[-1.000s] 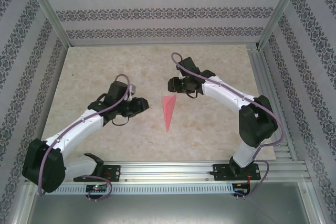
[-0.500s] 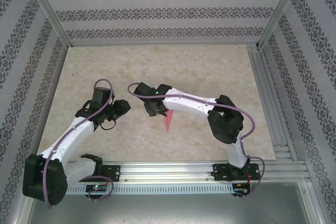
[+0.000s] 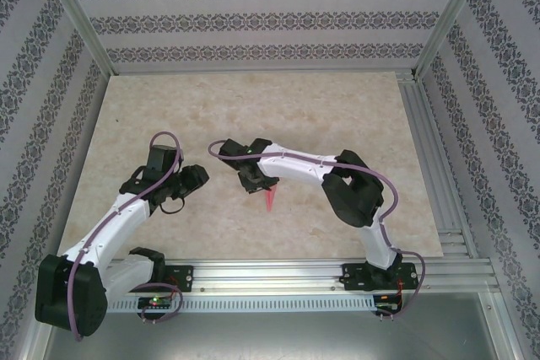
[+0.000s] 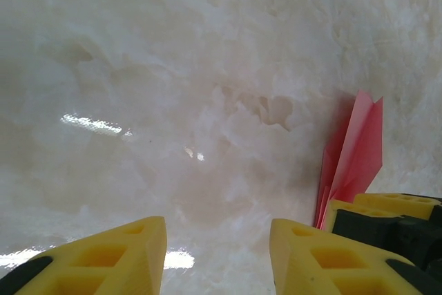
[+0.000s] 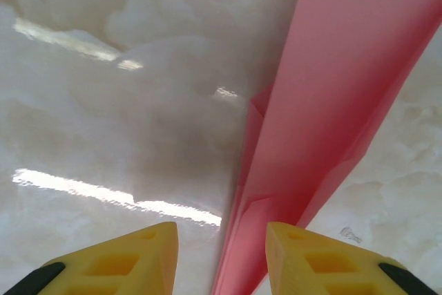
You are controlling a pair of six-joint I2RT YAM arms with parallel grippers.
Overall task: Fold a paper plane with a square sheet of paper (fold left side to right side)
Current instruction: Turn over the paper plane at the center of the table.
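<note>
The paper plane [image 5: 324, 101] is a narrow pink-red dart lying flat on the marbled table [image 3: 169, 107]. In the top view only its near tip [image 3: 269, 201] sticks out from under my right gripper [image 3: 253, 181]. In the right wrist view my right gripper [image 5: 221, 229] stands open low over the dart. The dart's narrow end runs between the two yellow fingers, close to the right finger [image 5: 324, 260]. My left gripper [image 3: 198, 176] is to the left of the dart, open, with bare table between its fingers [image 4: 217, 229]. The left wrist view has the dart [image 4: 356, 150] at its right edge.
Aluminium rails [image 3: 321, 271] run along the near edge and the right side of the table. Patterned walls [image 3: 253, 23] close in the back and both sides. My right arm's elbow [image 3: 354, 191] hangs over the table right of the dart.
My right arm has swung left and toward the near edge, and its gripper now covers most of the dart. My left gripper has drawn back to the left.
</note>
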